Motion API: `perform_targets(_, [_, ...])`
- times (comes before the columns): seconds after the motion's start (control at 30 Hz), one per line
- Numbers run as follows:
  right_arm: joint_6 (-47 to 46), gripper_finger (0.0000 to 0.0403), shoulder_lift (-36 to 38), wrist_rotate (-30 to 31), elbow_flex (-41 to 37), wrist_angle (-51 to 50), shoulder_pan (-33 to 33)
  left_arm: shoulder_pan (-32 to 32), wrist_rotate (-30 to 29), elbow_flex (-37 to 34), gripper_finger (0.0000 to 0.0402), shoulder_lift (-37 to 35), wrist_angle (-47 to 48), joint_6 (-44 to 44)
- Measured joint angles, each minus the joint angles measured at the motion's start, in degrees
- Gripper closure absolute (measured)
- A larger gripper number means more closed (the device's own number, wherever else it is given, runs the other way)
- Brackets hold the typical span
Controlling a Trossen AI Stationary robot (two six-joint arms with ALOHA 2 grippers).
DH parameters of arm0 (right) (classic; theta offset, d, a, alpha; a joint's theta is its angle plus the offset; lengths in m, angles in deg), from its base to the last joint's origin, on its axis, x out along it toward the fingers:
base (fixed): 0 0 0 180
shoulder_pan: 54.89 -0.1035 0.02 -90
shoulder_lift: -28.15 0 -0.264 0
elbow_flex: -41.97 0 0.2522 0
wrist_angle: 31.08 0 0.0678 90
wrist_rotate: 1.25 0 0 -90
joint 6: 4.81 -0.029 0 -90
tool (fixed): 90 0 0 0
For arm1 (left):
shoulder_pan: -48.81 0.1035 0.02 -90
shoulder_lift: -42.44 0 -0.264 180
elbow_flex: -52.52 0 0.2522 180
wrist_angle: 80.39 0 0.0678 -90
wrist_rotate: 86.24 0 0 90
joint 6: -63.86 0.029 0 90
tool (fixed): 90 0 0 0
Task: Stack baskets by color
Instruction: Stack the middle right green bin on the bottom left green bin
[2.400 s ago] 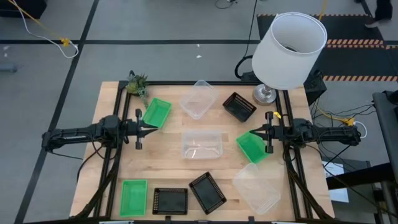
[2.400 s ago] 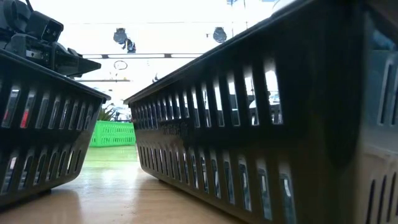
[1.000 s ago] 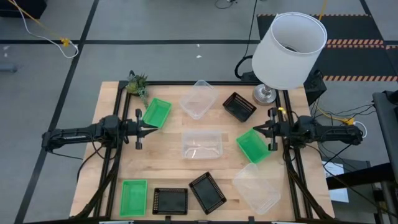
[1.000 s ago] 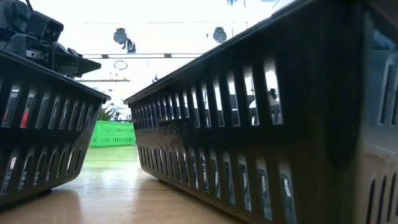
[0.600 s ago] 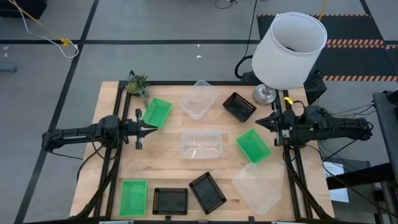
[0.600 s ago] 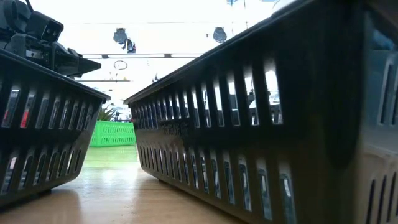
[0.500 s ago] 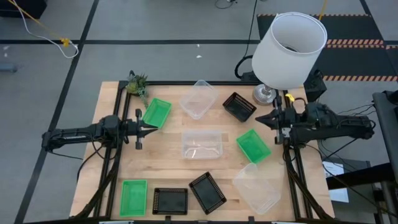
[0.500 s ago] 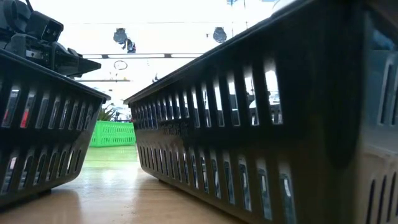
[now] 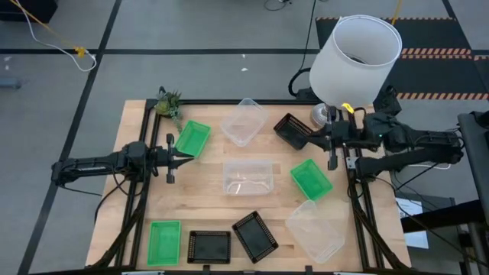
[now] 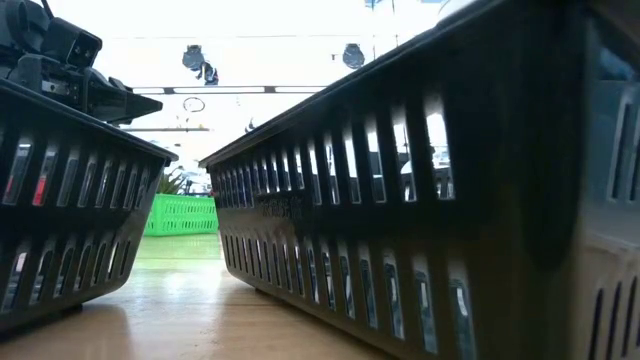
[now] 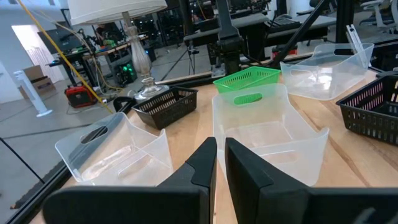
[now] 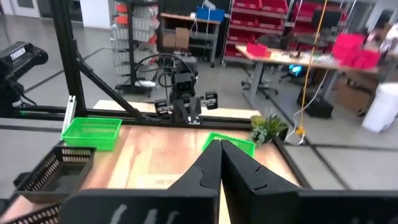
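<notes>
We're at the reach step: right gripper [image 9: 311,140] pinched closed, empty, beside the black mesh basket [image 9: 294,131] near the lamp [image 9: 357,61]. It needs opening first. Left gripper [image 9: 186,158] waits, nearly closed.

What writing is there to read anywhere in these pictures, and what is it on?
"TROSSEN": white letters on a dark robot part at the edge of the right wrist view, a little soft, so this is my best reading.
Raised marks on the side of the near black basket in the low view: too blurred to read.
Nothing else readable: the shelves and bins in the room behind are too small.
</notes>
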State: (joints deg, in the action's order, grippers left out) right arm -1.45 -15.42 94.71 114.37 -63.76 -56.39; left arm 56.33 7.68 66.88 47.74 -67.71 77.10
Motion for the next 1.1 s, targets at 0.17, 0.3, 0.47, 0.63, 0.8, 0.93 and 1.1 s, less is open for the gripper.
perform_targets(0.17, [-3.14, 0.0403, -3.99, -0.03, 5.08, -5.32, 0.00, -0.01, 0.01, 0.02, 0.0364, 0.00, 0.00, 0.00])
perform_targets(0.3, [-3.15, 0.0403, -5.16, -0.12, 5.18, -6.19, -0.42, 0.00, 0.01, 0.02, 0.0364, 0.00, 0.00, -0.01])
perform_targets(0.47, [-5.30, 0.0403, -5.34, -0.20, 4.91, -6.39, -0.50, -0.15, 0.02, -0.01, 0.0364, 0.00, -0.29, -6.21])
perform_targets(0.63, [-7.22, 0.0403, -5.25, -0.20, 3.98, -6.26, -0.50, -0.15, 0.07, -0.01, 0.0364, 0.00, -2.00, -6.21])
perform_targets(0.8, [-7.22, 0.0403, -5.25, -0.20, 2.86, -6.20, -0.50, -0.15, -0.07, -0.01, 0.0364, 0.00, -2.08, -7.82])
perform_targets(0.93, [-7.20, 0.0403, -5.22, -0.20, 1.82, -6.19, -0.50, -0.15, -0.11, 0.50, 0.0364, -0.01, -4.17, -9.05])
perform_targets(1.1, [-7.22, 0.0403, -5.17, -0.21, 0.69, -6.18, -0.50, -0.17, 0.06, 7.45, 0.0364, 1.42, -0.86, -8.69])
